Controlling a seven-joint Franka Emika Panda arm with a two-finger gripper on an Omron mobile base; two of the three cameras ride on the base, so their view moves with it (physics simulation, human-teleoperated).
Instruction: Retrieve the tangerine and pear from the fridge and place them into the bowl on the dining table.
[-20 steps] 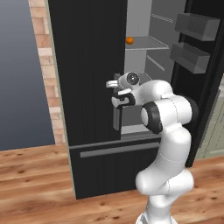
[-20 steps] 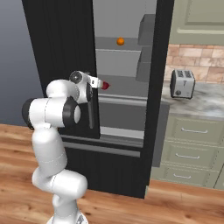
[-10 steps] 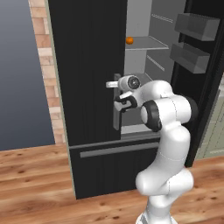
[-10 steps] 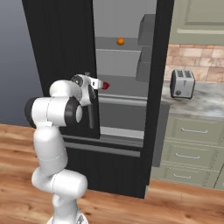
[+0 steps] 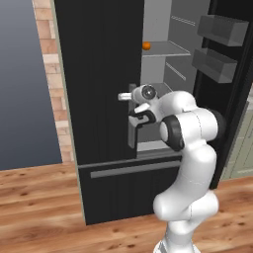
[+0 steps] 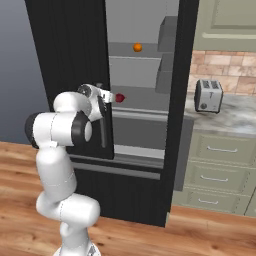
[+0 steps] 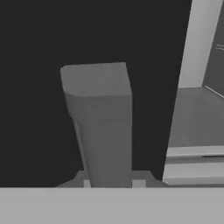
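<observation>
The black fridge [image 5: 99, 99] has its left door shut and its right door swung open. My gripper [image 5: 136, 116] is shut on the left door's grey vertical handle [image 5: 132, 129], which in the hand view rises between the fingertips as a grey bar, the handle [image 7: 103, 127]. The tangerine [image 5: 146, 45] sits on an upper shelf, and the right base view has the tangerine [image 6: 137, 47] there too. One shelf lower lies the dark red pear [image 6: 120, 98], just right of my gripper [image 6: 103, 107]. The bowl and the dining table are out of view.
The open right door [image 5: 232, 94] with its grey bins [image 5: 220, 29] stands to the right of the arm. A toaster [image 6: 208, 95] sits on a marble counter [image 6: 235, 117] over sage green drawers. A brick wall edge [image 5: 52, 74] is left of the fridge.
The jaws have closed on the left door's handle. The arm has hardly shifted and the fruits lie where they were.
</observation>
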